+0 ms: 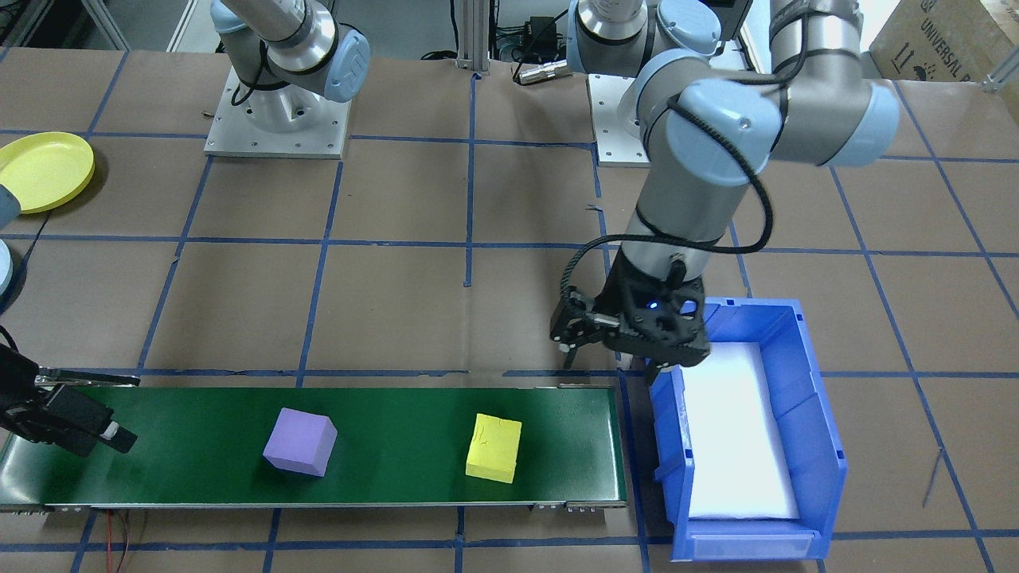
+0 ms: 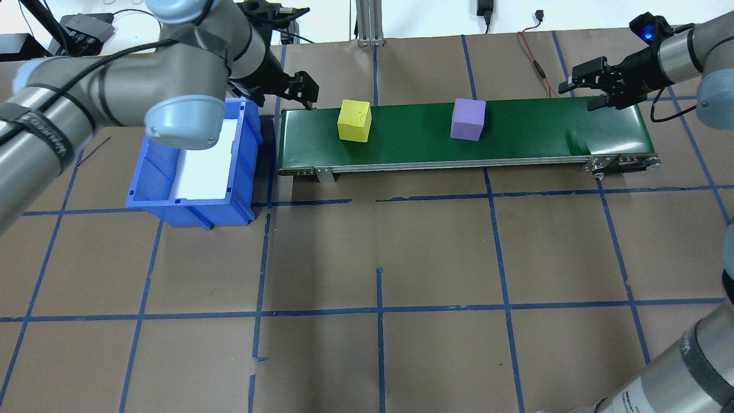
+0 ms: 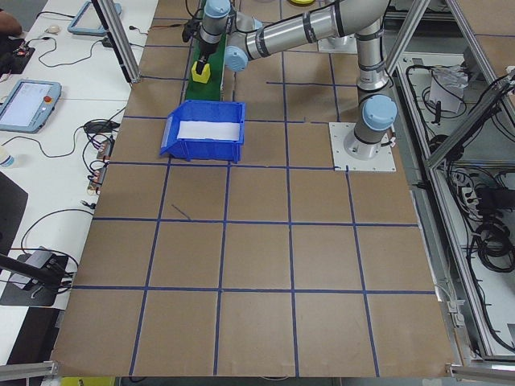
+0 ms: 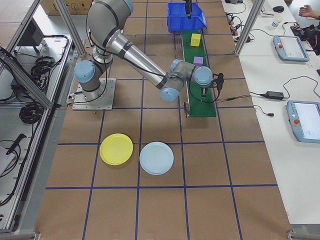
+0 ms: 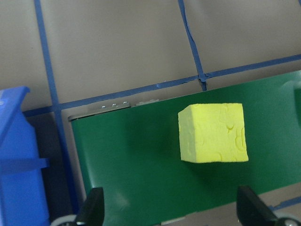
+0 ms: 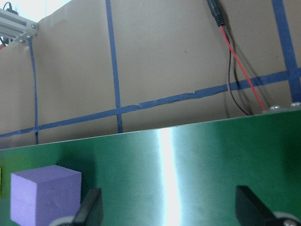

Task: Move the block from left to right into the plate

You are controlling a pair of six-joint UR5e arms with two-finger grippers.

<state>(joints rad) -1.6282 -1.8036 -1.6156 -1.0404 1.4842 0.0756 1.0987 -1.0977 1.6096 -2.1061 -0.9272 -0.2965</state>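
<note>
The purple block [image 2: 468, 119] is sitting mid-belt [image 2: 516, 143], the yellow block [image 2: 354, 120] nearer the bin [image 2: 189, 203]. Both look like light, dented foam; pinching opposite flat faces gently should suit. Both hands, left [image 2: 303, 92] and right [image 2: 593, 86], are hanging spread and empty.

From my front-facing view the yellow plate [image 1: 41, 170] is cut by the left edge, and so is the right gripper [image 1: 95, 407], of which I see only the fingers. In my right wrist view the purple block [image 6: 43, 193] runs off the bottom edge. In the left side view the yellow block [image 3: 200, 73] is too small for me to tell its details.
</note>
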